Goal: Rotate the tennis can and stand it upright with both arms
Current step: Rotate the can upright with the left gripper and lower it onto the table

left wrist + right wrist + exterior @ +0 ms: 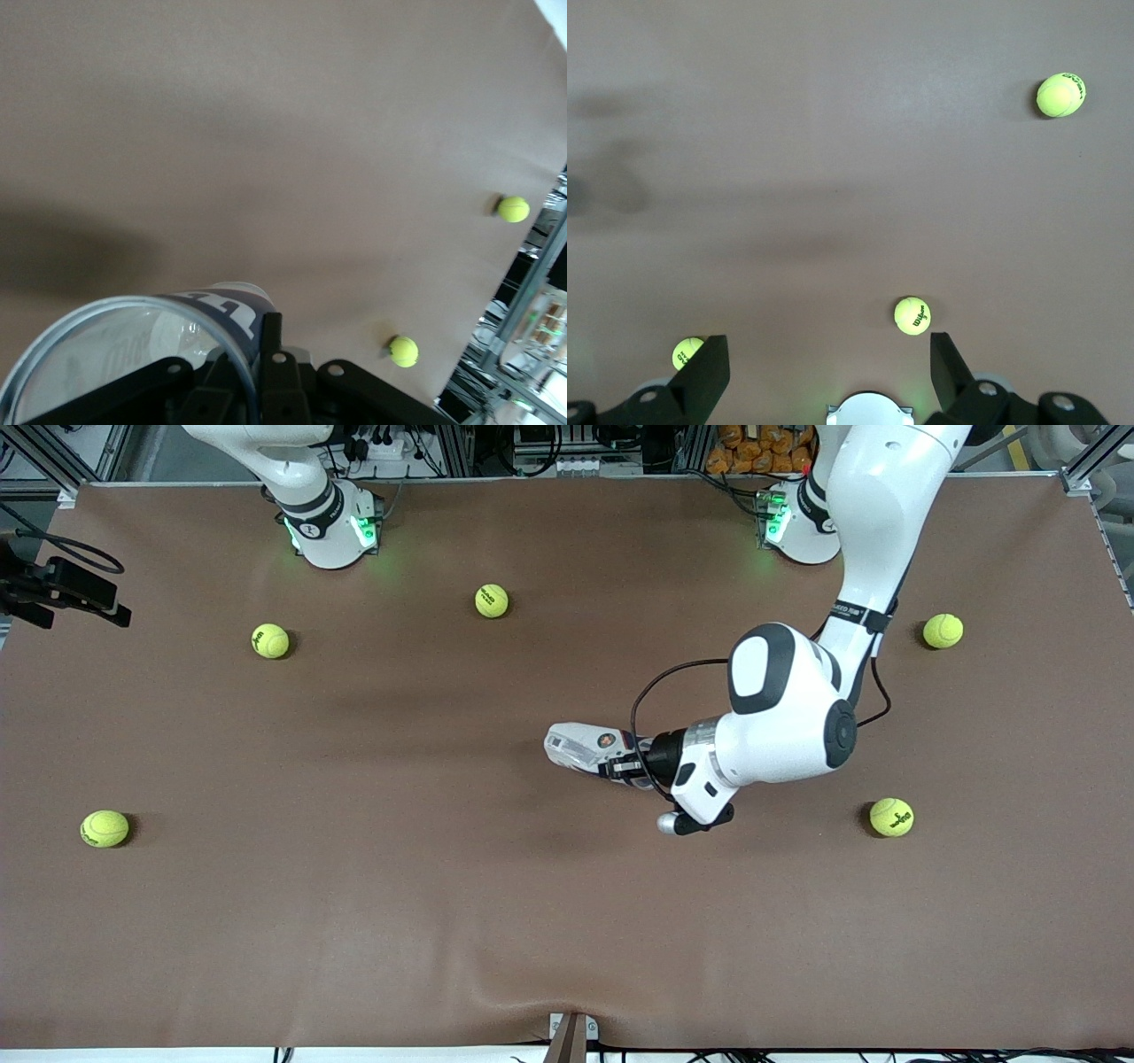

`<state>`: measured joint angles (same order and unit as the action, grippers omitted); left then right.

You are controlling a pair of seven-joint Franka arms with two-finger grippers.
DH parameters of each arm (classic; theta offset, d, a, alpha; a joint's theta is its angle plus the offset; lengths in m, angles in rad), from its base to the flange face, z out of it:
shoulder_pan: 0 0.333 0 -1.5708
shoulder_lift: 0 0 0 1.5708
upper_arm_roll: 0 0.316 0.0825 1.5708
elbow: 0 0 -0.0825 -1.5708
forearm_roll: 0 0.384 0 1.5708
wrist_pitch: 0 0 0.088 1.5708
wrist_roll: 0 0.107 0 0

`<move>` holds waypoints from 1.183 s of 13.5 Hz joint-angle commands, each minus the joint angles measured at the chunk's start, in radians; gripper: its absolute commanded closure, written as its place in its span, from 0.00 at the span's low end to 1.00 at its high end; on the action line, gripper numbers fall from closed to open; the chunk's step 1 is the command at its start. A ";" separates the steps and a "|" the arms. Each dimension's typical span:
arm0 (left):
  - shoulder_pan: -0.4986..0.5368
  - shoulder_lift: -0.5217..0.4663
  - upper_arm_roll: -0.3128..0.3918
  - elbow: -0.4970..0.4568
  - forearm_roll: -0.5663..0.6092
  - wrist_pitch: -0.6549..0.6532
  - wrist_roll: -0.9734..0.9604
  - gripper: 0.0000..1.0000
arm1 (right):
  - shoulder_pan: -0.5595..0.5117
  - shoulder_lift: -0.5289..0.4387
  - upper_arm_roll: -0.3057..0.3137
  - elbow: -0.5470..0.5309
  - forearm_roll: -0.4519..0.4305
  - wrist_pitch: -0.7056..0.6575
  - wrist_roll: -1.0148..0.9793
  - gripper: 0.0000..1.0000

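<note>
While the right arm waits raised, its parts read as follows
Table: brown mat (354, 921) covers it
Left arm: reaches from its base to the middle of the table
Tennis can (580, 747): held on its side above mid-table, open rim facing the left wrist camera
Left gripper (625, 767): clamped on the can's rim
Right gripper (824, 367): fingers spread apart, high over the table
Tennis balls (270, 640): five, scattered well apart

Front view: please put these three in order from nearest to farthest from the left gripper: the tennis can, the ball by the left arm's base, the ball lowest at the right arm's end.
1. Tennis can, held in the left gripper.
2. Ball by the left arm's base.
3. Ball, right arm's end, near the camera.
</note>
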<state>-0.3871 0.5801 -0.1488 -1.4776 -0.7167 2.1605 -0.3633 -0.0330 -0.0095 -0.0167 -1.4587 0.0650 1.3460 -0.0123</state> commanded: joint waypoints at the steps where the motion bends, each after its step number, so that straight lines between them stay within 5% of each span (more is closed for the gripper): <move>1: -0.042 0.017 0.012 0.054 0.126 0.001 -0.066 1.00 | -0.004 -0.024 0.020 -0.012 -0.004 0.010 0.006 0.00; 9: -0.182 0.007 0.014 0.060 0.639 0.002 -0.371 1.00 | -0.008 -0.023 0.026 -0.012 -0.044 0.045 -0.069 0.00; 16: -0.288 0.063 0.012 0.071 0.942 0.127 -0.734 1.00 | -0.010 -0.021 0.020 -0.017 -0.037 0.042 -0.069 0.00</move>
<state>-0.6523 0.6046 -0.1471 -1.4376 0.1405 2.2548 -1.0031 -0.0320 -0.0139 -0.0009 -1.4588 0.0218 1.3869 -0.0673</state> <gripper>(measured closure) 0.982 0.000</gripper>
